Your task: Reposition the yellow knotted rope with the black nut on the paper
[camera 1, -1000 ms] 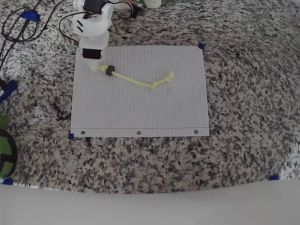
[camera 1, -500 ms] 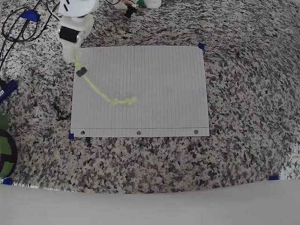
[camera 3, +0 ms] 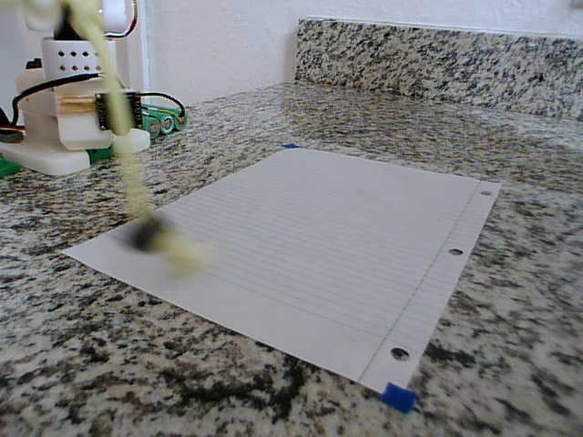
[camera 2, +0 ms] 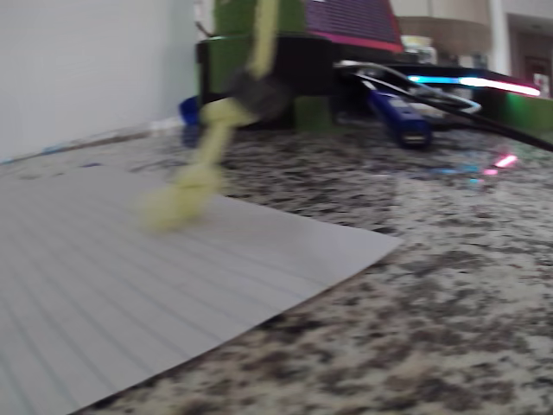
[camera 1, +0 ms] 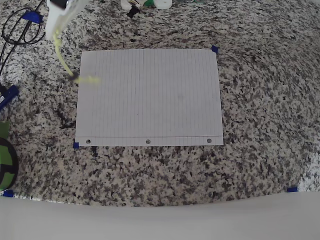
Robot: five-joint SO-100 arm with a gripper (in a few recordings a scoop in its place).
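In the pincer [camera 1: 55,22], dangling rope [camera 1: 62,57]

Granite counter [camera 1: 260,100], speckled grey, with clutter at the edges.
Blue tape bits [camera 1: 215,49] mark spots; black cables [camera 1: 17,30] upper left; green object [camera 1: 6,160] at left edge.

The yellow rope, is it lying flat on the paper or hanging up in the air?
Hanging. The yellow rope dangles from above, with the black nut low on it by the paper's edge.

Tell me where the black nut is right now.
In the overhead view the black nut hangs on the yellow knotted rope at the paper's left edge, near its top-left corner.
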